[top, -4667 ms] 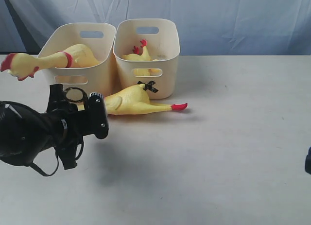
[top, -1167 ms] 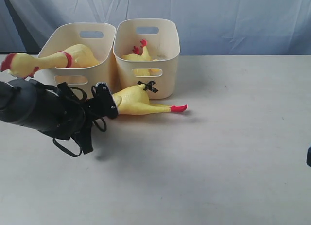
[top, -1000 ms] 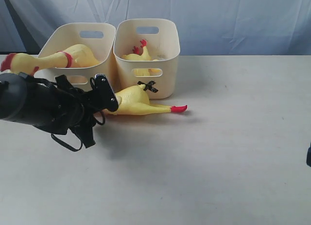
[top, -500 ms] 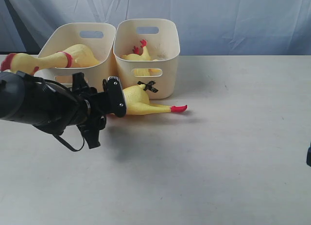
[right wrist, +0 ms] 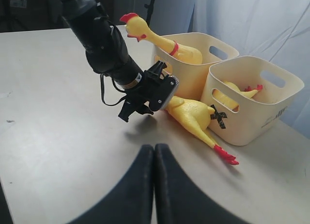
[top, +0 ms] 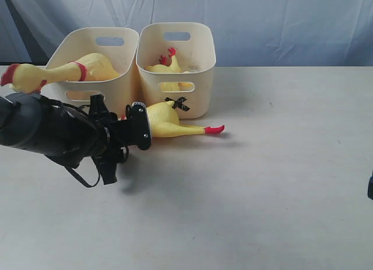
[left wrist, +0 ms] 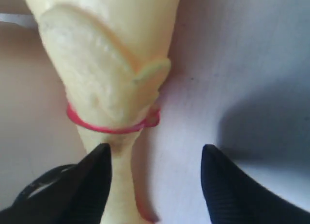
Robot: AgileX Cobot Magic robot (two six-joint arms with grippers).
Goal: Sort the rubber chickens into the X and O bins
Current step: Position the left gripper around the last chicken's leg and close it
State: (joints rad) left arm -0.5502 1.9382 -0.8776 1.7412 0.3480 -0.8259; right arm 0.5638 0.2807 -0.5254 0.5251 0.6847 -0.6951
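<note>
Exterior view: two chickens are binned, one chicken (top: 87, 67) draped over the left bin (top: 119, 92), another chicken (top: 166, 67) in the X bin (top: 201, 89). The third chicken (top: 169, 122) lies on the desk (top: 262, 182) just before the X bin, and the part-open left tool (left wrist: 155, 156) straddles its neck, unclamped. The right tool (right wrist: 154, 154) is closed, empty.

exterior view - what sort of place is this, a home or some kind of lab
Most likely a robot test bench, not a home: a plain table backed by a draped blue cloth, two cream bins holding toy rubber chickens, and the left gripper at another.
</note>
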